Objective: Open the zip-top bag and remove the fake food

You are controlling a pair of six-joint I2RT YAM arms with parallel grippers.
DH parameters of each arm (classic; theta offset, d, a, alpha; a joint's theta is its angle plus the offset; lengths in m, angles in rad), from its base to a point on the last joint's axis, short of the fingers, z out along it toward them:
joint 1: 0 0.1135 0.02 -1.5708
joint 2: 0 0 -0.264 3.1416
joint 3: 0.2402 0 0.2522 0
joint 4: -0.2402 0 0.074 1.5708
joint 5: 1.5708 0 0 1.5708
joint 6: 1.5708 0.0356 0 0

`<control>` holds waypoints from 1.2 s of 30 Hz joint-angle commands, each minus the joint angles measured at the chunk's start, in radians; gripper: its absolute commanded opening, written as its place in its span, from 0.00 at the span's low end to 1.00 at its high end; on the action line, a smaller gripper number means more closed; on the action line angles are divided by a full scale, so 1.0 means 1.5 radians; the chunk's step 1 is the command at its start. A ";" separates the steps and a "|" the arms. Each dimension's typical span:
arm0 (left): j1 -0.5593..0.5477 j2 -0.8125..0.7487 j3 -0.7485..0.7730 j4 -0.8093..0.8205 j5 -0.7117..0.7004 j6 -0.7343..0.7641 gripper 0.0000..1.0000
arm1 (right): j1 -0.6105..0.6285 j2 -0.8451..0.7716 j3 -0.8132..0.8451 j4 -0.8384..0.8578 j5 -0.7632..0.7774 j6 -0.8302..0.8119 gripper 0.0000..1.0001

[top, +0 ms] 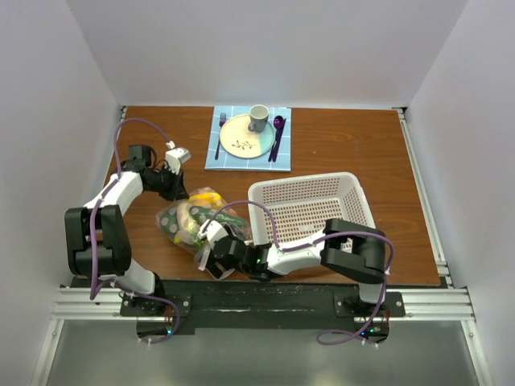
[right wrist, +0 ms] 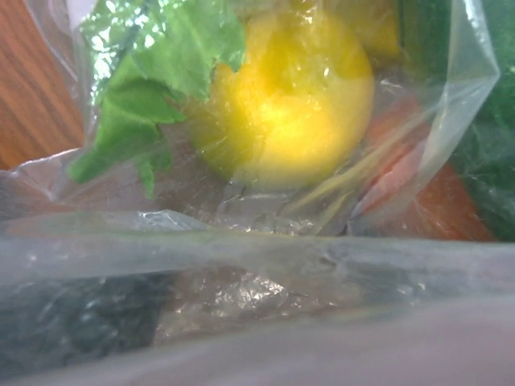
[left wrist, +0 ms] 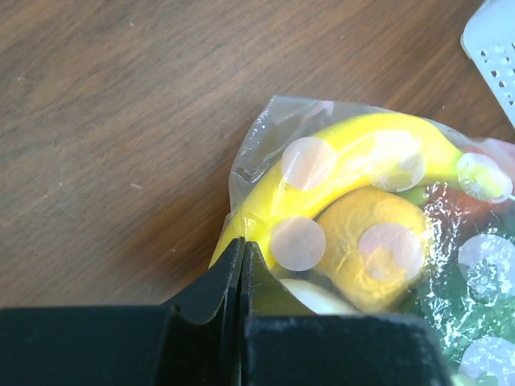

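The left claw (left wrist: 241, 251) is seen closed, its two black fingers pressed together on a corner of the clear crinkly zip-top bag with pale round dots (left wrist: 259, 141) — the plastic appears pinched just where the end of the glossy yellow plastic banana (left wrist: 362, 145) lies. Under the curve of the banana, inside the bag, a rounded yellow-orange plastic fruit (left wrist: 366, 241) is pressed against it, and something green is glimpsed further along.

The right claw (top: 212, 251) is placed at the bag's near end. It is wide open, and its wrist view is filled by plastic film at close range. Through that film a round yellow plastic lemon (right wrist: 282, 104) and a green plastic leaf (right wrist: 161, 56) are made out, both enclosed in the bag.

The bag is laid on the brown wooden desk (top: 346, 145) between the two claws, just beside the left wall of the white perforated plastic basket (top: 302, 179). At the far edge, well apart from the bag, a pale blue placemat (top: 283, 159) is set with a pale round plate (top: 241, 145), a grey cup (top: 258, 117), a dark fork (top: 220, 133) and purple cutlery (top: 278, 133).
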 commanded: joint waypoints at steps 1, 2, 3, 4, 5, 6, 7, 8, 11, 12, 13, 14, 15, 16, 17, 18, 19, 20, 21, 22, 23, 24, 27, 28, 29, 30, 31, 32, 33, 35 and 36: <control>0.002 0.006 0.029 -0.035 0.003 0.021 0.00 | 0.001 -0.051 0.040 -0.026 0.082 0.007 0.99; 0.002 0.005 0.038 -0.037 -0.002 0.025 0.00 | 0.001 -0.056 0.043 -0.039 0.095 0.008 0.99; 0.004 0.001 0.042 -0.039 -0.009 0.035 0.00 | 0.001 -0.061 0.049 -0.047 0.110 0.012 0.99; 0.004 0.001 0.046 -0.040 -0.022 0.039 0.00 | 0.001 -0.072 0.051 -0.056 0.122 0.018 0.99; 0.007 -0.001 0.052 -0.040 -0.028 0.044 0.00 | 0.000 -0.078 0.052 -0.065 0.151 0.027 0.99; 0.007 -0.002 0.055 -0.043 -0.041 0.056 0.00 | -0.001 -0.081 0.054 -0.069 0.168 0.029 0.99; 0.009 -0.002 0.057 -0.043 -0.048 0.061 0.00 | -0.001 -0.082 0.054 -0.072 0.172 0.024 0.99; 0.008 -0.004 0.060 -0.043 -0.055 0.068 0.00 | -0.001 -0.085 0.055 -0.067 0.180 0.012 0.99; 0.007 -0.008 0.057 -0.035 -0.080 0.093 0.00 | 0.000 -0.085 0.050 -0.044 0.185 -0.007 0.99; 0.008 -0.011 0.057 -0.033 -0.090 0.101 0.00 | -0.001 -0.083 0.057 -0.043 0.188 -0.010 0.99; 0.007 -0.013 0.057 -0.033 -0.093 0.107 0.00 | -0.001 -0.079 0.061 -0.044 0.195 -0.012 0.99; 0.006 -0.014 0.056 -0.035 -0.098 0.114 0.00 | -0.001 -0.072 0.064 -0.043 0.199 -0.017 0.99; 0.004 -0.016 0.055 -0.035 -0.107 0.126 0.00 | -0.001 -0.066 0.067 -0.038 0.200 -0.024 0.99; 0.002 -0.017 0.055 -0.040 -0.108 0.132 0.00 | -0.001 -0.061 0.067 -0.031 0.200 -0.030 0.99; 0.000 -0.018 0.053 -0.043 -0.108 0.138 0.00 | -0.002 -0.055 0.068 -0.018 0.200 -0.039 0.99; -0.002 -0.022 0.051 -0.045 -0.112 0.153 0.00 | -0.002 -0.044 0.066 -0.006 0.190 -0.044 0.99; -0.005 -0.023 0.049 -0.046 -0.115 0.159 0.00 | -0.002 -0.041 0.064 0.007 0.179 -0.051 0.99; -0.009 -0.026 0.047 -0.044 -0.118 0.160 0.00 | -0.002 -0.037 0.062 0.044 0.161 -0.065 0.99; -0.010 -0.025 0.047 -0.044 -0.119 0.160 0.00 | -0.002 -0.029 0.057 0.065 0.143 -0.074 0.99; -0.011 -0.025 0.048 -0.044 -0.115 0.159 0.00 | -0.002 -0.023 0.058 0.085 0.098 -0.081 0.99; -0.015 -0.024 0.048 -0.045 -0.114 0.156 0.00 | -0.002 -0.017 0.060 0.114 0.078 -0.093 0.98; -0.019 -0.024 0.047 -0.043 -0.114 0.154 0.00 | -0.002 -0.002 0.064 0.130 0.063 -0.103 0.99; -0.036 -0.026 0.041 -0.039 -0.114 0.143 0.00 | -0.002 0.019 0.088 0.150 0.010 -0.112 0.99; -0.042 -0.025 0.041 -0.039 -0.111 0.140 0.00 | -0.002 0.034 0.094 0.150 0.003 -0.115 0.99; -0.047 -0.026 0.040 -0.040 -0.109 0.135 0.00 | -0.002 0.042 0.104 0.151 -0.002 -0.118 0.99; -0.052 -0.026 0.039 -0.041 -0.104 0.132 0.00 | -0.002 0.047 0.108 0.153 -0.003 -0.118 0.99; -0.059 -0.026 0.031 -0.040 -0.105 0.129 0.00 | -0.002 0.056 0.111 0.155 -0.003 -0.116 0.99; -0.074 -0.029 0.028 -0.040 -0.107 0.126 0.00 | -0.001 0.060 0.117 0.155 0.001 -0.113 0.99; -0.081 -0.032 0.025 -0.040 -0.107 0.124 0.00 | -0.002 0.065 0.120 0.158 0.004 -0.114 0.99; -0.094 -0.037 0.019 -0.043 -0.108 0.122 0.00 | -0.003 0.082 0.131 0.155 0.008 -0.115 0.99; -0.097 -0.038 0.018 -0.048 -0.108 0.123 0.00 | -0.004 0.085 0.132 0.155 0.007 -0.112 0.99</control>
